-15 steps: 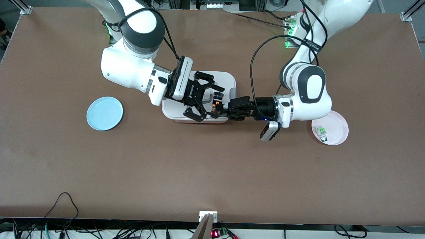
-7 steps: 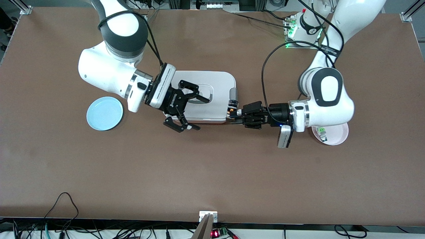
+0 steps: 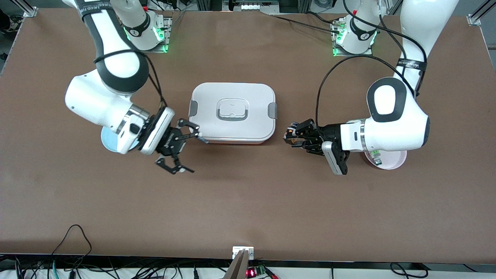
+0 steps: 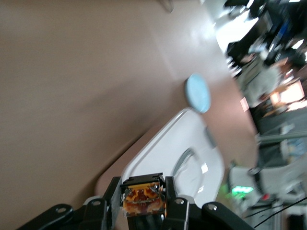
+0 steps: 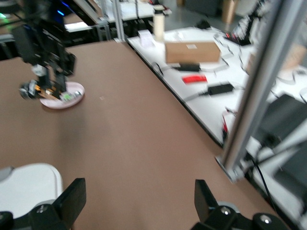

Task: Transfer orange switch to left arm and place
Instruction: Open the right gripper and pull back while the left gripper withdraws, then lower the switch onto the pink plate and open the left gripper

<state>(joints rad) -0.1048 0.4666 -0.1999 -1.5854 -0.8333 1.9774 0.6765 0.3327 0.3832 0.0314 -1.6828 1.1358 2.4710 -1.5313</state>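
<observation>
Beside the box (image 3: 232, 112), at its three o'clock, the left gripper (image 3: 291, 135) clenched the switch (image 4: 142, 199); at eight o'clock the right gripper (image 3: 182, 149) gaped empty. Better meet clear of the lid.

The box (image 3: 233, 112) stands between both claws; bare desk (image 3: 240, 186) at its 6 o'clock lies open.

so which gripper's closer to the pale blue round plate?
Right. The right gripper is just beside the pale blue round plate, open; the left gripper holds the orange switch past the white lidded box.
</observation>
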